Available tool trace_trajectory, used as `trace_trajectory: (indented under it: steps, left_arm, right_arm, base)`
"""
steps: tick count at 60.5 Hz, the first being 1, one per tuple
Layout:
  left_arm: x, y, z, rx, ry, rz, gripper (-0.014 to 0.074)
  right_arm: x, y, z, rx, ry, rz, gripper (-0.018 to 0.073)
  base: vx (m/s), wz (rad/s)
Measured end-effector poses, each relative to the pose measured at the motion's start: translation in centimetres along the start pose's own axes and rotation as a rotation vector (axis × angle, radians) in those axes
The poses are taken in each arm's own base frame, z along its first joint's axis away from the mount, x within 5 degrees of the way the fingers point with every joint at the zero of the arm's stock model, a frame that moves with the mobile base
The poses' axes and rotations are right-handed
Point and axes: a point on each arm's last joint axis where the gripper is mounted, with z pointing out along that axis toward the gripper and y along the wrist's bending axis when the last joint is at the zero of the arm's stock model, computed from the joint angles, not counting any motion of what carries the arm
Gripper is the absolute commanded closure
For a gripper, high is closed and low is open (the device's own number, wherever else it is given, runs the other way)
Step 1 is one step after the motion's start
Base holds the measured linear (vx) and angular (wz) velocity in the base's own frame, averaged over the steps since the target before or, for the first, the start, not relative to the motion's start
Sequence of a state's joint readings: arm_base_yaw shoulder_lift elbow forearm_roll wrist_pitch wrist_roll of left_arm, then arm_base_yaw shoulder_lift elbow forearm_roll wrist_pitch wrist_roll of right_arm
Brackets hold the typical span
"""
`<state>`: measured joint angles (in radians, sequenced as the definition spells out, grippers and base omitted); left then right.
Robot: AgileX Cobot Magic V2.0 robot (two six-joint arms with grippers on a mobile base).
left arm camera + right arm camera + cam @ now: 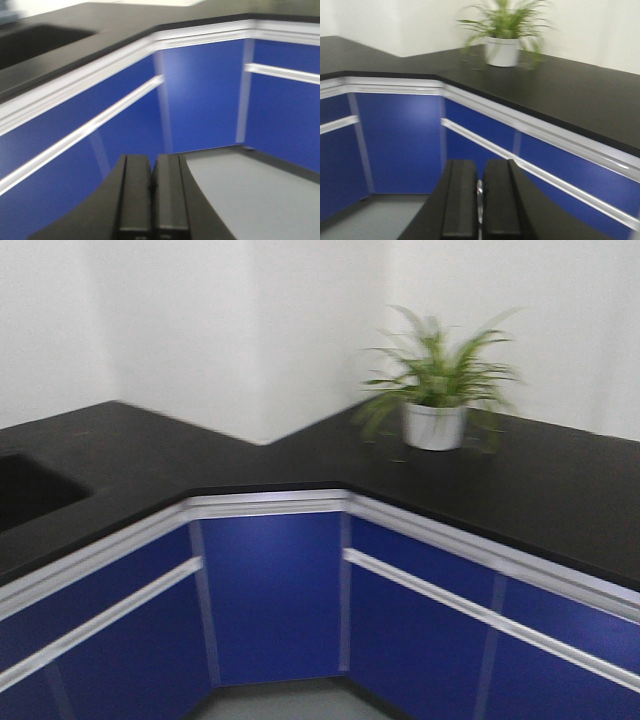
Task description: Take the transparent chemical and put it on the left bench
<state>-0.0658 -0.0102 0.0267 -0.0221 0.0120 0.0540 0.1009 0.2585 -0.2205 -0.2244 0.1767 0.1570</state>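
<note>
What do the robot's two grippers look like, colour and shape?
They match. The left gripper and the right gripper each have two flat, matte black, rectangular fingers on a black base that flares outward. A small silvery part shows between the right one's fingers. No cables or markings are visible.
</note>
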Motion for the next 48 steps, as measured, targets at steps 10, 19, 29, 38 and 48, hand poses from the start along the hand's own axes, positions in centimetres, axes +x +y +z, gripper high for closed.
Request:
trace_trajectory:
  steps: [10,19,29,38,48]
  left_arm:
    - [0.0,0.0,0.0,0.0,0.0,0.0,0.06]
    - [0.0,0.0,0.0,0.0,0.0,0.0,0.06]
    - [0.0,0.0,0.0,0.0,0.0,0.0,0.06]
    - [0.0,0.0,0.0,0.0,0.0,0.0,0.06]
    - [0.0,0.0,0.0,0.0,0.0,0.0,0.06]
  right_arm:
    - [0.0,0.0,0.0,0.0,0.0,0.0,0.0559]
    - [0.0,0.0,0.0,0.0,0.0,0.0,0.0559]
    - [0.0,0.0,0.0,0.0,0.0,0.0,0.0559]
    - [0.0,0.0,0.0,0.0,0.0,0.0,0.0559]
    - [0.0,0.0,0.0,0.0,0.0,0.0,0.0559]
  base:
    - [-0.12,0.99]
    - [-0.08,0.94]
    - [-0.05,0.87]
    - [-0.02,0.83]
    - [0.03,0.82]
